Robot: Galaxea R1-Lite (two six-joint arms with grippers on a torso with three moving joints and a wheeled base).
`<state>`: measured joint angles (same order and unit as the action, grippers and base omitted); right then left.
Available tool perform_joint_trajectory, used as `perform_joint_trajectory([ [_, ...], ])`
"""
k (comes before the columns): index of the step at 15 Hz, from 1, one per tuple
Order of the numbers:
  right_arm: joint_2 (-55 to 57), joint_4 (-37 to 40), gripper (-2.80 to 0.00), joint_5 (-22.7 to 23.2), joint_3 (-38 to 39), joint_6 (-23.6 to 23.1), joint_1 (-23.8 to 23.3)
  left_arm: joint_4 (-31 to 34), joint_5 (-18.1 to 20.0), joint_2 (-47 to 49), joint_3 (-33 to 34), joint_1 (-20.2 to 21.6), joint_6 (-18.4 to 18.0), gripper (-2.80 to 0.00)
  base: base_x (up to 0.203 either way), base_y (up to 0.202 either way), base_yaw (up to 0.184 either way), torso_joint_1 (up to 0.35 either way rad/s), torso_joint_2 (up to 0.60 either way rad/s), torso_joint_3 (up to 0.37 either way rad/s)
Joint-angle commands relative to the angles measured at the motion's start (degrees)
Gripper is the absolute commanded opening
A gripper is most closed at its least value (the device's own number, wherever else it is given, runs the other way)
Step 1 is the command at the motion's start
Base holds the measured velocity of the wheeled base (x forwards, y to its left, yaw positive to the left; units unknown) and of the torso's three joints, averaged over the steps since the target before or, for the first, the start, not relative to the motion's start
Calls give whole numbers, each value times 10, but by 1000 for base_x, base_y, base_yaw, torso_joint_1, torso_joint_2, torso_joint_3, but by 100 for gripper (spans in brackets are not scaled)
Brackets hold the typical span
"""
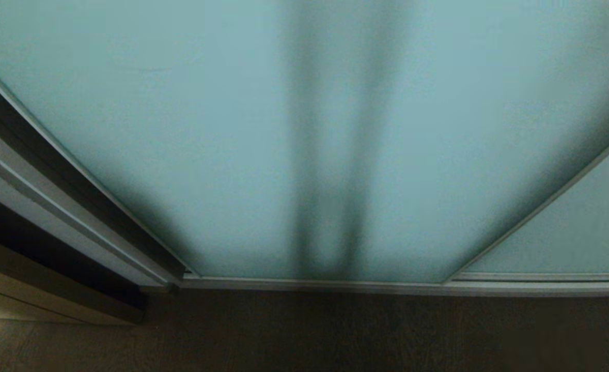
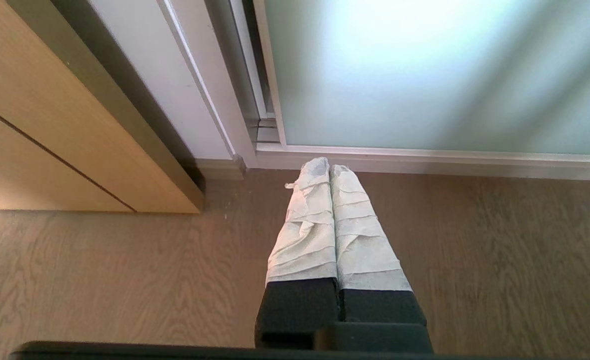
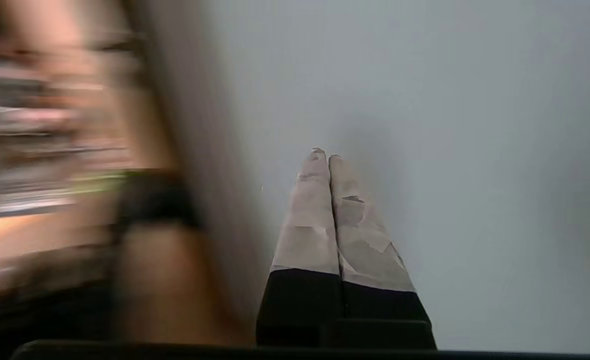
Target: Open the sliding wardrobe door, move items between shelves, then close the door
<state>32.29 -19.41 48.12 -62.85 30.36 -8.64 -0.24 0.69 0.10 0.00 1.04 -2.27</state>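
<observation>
Now | sliding wardrobe door [image 1: 190, 129] fully across | wood-grain floor [image 1: 335, 336] below

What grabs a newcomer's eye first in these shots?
The frosted door fills the head view, shut, with a dark double band running down its middle. The left gripper, fingers wrapped in white tape and pressed together, points at the floor near the door's lower corner. The right gripper, also closed, faces pale glass beside a blurred smear.

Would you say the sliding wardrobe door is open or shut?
Shut: the sliding wardrobe door fills the frame down to the bottom track.
</observation>
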Motion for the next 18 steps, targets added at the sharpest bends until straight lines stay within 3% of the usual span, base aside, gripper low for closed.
perform_joint_trajectory([
  [1,3,36,-280,-137,4,-149,5,0,0,1,0,0,0,-280,0,0,0,0,0,0],
  [5,-71,103,-280,-385,131,-291,18,0,0,1,0,0,0,-280,0,0,0,0,0,0],
  [7,-117,110,-280,-452,240,-326,33,-1,0,1,0,0,0,-280,0,0,0,0,0,0],
  [11,-191,83,-280,-487,461,-350,73,0,0,1,0,0,0,-280,0,0,0,0,0,0],
  [14,-213,14,-280,-491,611,-354,87,0,0,1,0,0,0,-280,0,0,0,0,0,0],
  [18,-323,120,-280,-487,630,-349,90,0,0,1,0,0,0,-280,0,0,0,0,0,0],
])
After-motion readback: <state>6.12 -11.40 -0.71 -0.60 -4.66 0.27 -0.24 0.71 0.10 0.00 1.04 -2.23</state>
